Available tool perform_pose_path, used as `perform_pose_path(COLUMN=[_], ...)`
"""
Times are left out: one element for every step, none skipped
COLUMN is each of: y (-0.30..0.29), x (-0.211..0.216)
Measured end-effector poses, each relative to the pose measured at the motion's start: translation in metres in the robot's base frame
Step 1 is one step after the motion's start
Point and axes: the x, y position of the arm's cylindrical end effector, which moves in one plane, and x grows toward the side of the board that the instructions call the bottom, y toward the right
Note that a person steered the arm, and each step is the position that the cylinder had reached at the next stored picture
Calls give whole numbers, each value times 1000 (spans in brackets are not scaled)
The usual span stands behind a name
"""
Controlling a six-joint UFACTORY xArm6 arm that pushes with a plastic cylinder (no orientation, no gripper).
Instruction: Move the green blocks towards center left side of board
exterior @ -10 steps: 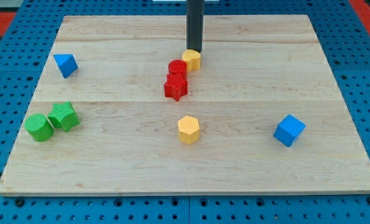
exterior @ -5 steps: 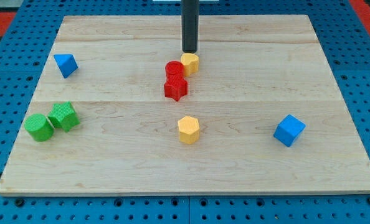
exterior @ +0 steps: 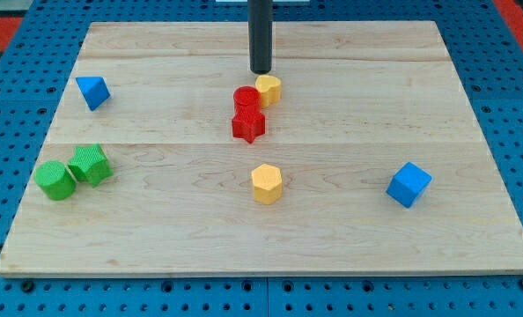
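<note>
A green cylinder and a green star-shaped block sit touching each other near the board's left edge, a little below its middle. My tip is far to their right, near the view's top centre, just above and left of a small yellow block. The tip touches no block.
A red cylinder and a red star-shaped block stand side by side close below the tip, touching the small yellow block. A yellow hexagonal block lies at centre bottom. A blue triangular block is at upper left, a blue cube at lower right.
My tip has slid a little to the left, from over the small yellow block to just off its upper left. The small yellow block and the red cylinder have shifted slightly.
</note>
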Motion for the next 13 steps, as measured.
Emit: perform_pose_path(y=[0,0,0,-5,-67,-105,-134,-206,-275,-299,-292,-288,-290], x=[-1,-3,-3,-10,11,58,100,113,140,152,172,202,211])
